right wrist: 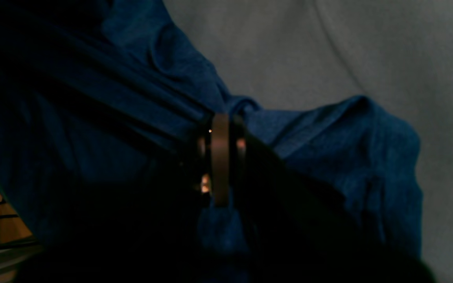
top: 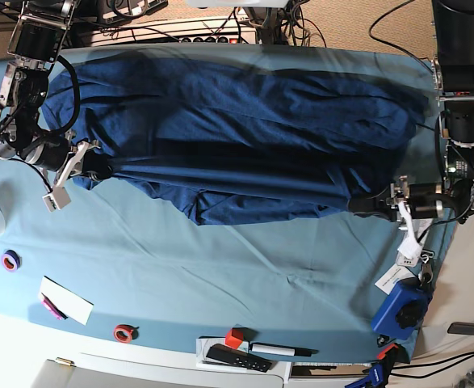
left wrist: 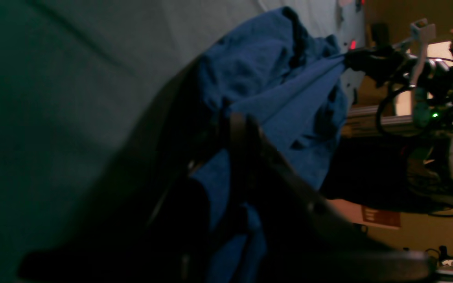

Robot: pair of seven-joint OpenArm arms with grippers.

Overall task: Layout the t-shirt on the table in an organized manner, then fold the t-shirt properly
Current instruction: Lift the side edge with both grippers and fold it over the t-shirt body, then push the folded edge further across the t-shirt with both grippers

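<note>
I had the shirt (top: 245, 137) stretched across the bench (top: 220, 283) from nine to three o'clock, left jaws (top: 364, 204) and right jaws (top: 99, 172) each pinching a bunched edge.

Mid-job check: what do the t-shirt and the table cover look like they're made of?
The t-shirt: soft knit, probably cotton jersey, matte navy with a faint heather. It sags and bunches into fine pleats where the left gripper and right gripper pinch it. The table cover: thin smooth woven cloth, light teal, matte, with shallow creases; what lies under it is hidden.
</note>
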